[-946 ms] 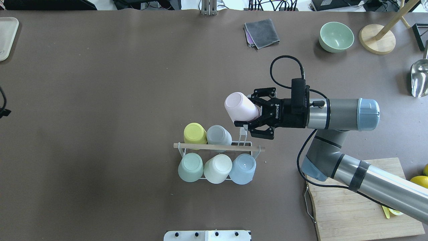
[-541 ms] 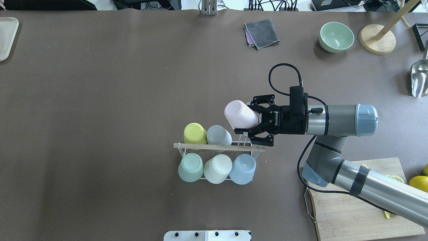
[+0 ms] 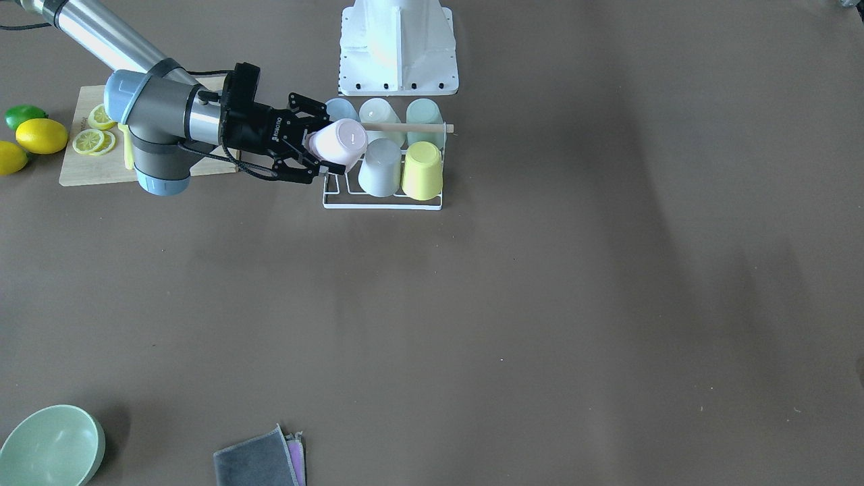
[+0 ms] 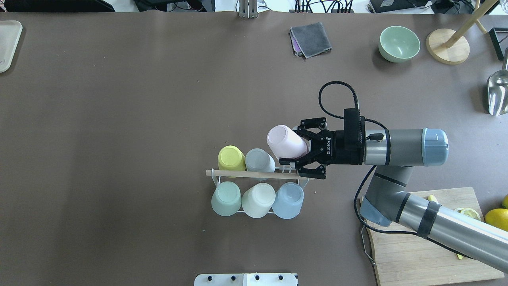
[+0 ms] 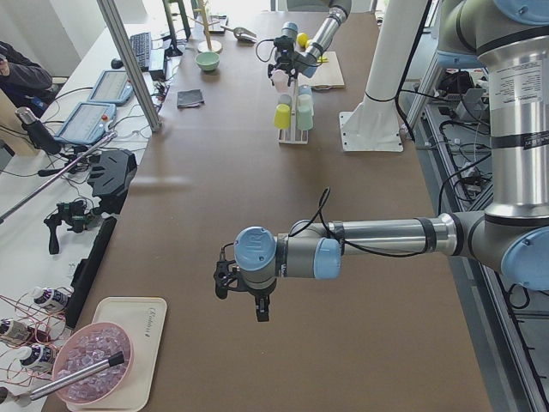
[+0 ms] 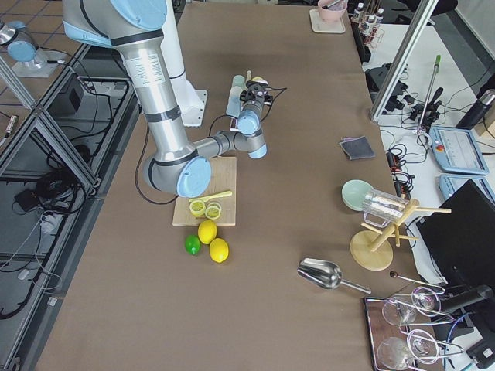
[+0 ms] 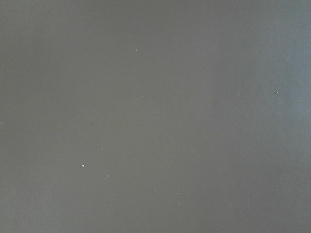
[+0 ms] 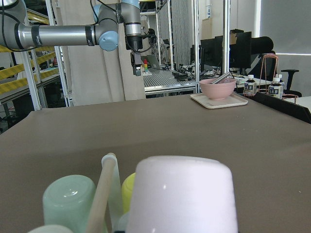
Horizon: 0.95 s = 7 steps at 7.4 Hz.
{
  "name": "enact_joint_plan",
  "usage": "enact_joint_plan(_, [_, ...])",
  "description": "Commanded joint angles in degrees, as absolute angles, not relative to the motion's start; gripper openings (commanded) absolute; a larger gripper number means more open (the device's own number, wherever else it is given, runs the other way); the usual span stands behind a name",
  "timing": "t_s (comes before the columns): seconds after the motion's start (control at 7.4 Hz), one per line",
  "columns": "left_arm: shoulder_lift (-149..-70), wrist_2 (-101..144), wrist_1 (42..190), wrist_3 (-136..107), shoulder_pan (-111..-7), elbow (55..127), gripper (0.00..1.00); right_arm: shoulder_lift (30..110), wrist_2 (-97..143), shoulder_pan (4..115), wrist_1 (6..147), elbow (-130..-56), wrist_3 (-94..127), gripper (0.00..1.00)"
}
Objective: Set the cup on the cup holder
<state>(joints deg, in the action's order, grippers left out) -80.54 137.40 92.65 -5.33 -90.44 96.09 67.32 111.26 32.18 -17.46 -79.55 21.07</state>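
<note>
Cup (image 4: 283,140), clenched by right gripper (image 4: 289,145), tilts upside down, base pointing up and away, at cup holder (image 4: 238,173).

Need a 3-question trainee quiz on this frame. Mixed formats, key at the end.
1. Multiple choice: what colour is the cup that the right gripper holds? A yellow, B pink, C blue.
2. True or false: the left gripper hangs over the cup holder.
3. Count: how many cups sit on the cup holder?

Key:
1. B, the pink cup.
2. False, it is far down the table.
3. Five.
</note>
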Motion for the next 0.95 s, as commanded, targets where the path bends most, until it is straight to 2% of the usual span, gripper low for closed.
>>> enact_joint_plan(0.0, [-79.89,133.07,92.02,-5.01,-90.62,97.12,0.99,67.68,111.27,31.82,-17.32,-79.72,21.01,0.51])
enact_joint_plan(0.14, [-79.89,133.33,92.2,-5.01,-90.62,97.12,0.99,67.76,111.27,31.9,-17.31,-79.72,21.09,0.54])
enact_joint_plan(0.68, [-79.98,133.33,92.28,-4.92,-90.62,96.94,0.99,68.9,111.36,32.08,-17.4,-80.68,21.71,0.97])
enact_joint_plan(0.81, [-79.98,133.42,92.29,-4.92,-90.62,97.03,0.99,69.17,111.36,32.25,-17.49,-80.94,21.71,1.0])
